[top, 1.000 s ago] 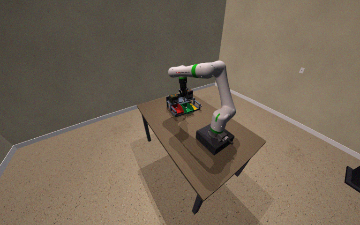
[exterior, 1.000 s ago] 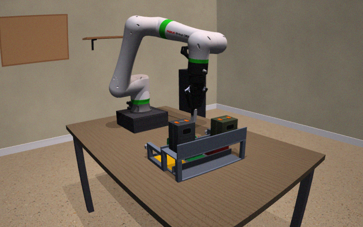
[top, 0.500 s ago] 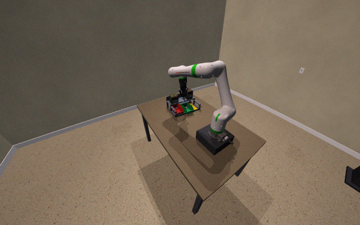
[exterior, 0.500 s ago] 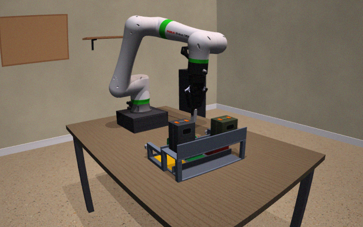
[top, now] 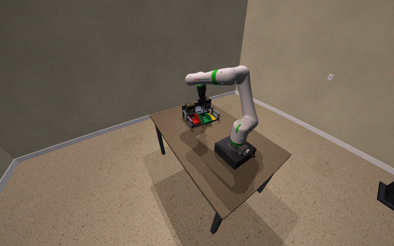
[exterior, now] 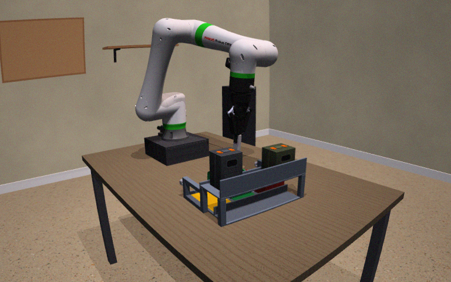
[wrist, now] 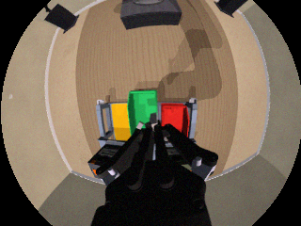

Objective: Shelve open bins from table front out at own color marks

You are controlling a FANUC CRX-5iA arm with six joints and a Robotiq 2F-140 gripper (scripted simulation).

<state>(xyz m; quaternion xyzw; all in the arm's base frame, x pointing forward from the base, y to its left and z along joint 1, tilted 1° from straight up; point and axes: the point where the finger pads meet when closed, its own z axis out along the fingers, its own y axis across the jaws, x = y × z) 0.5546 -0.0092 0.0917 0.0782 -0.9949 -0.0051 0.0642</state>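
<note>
A grey shelf (top: pixel 200 116) stands at the far end of the table. A red bin (top: pixel 194 119) and a green bin (top: pixel 206 117) sit side by side in it, fronts toward the arm's base. In the wrist view the green bin (wrist: pixel 143 108) reaches a little farther out to the front than the red bin (wrist: pixel 175 117). My gripper (exterior: pixel 236 144) points straight down above the shelf, over the green bin's rear part, clear of it. Its fingers are shut with nothing between them.
A place with a yellow mark (wrist: pixel 119 121) lies beside the green bin and holds no bin. A black box (exterior: pixel 225 163) and an olive box (exterior: pixel 278 154) stand on the shelf's top board, either side of the gripper. The arm's base (top: pixel 235 150) stands near the table's other end.
</note>
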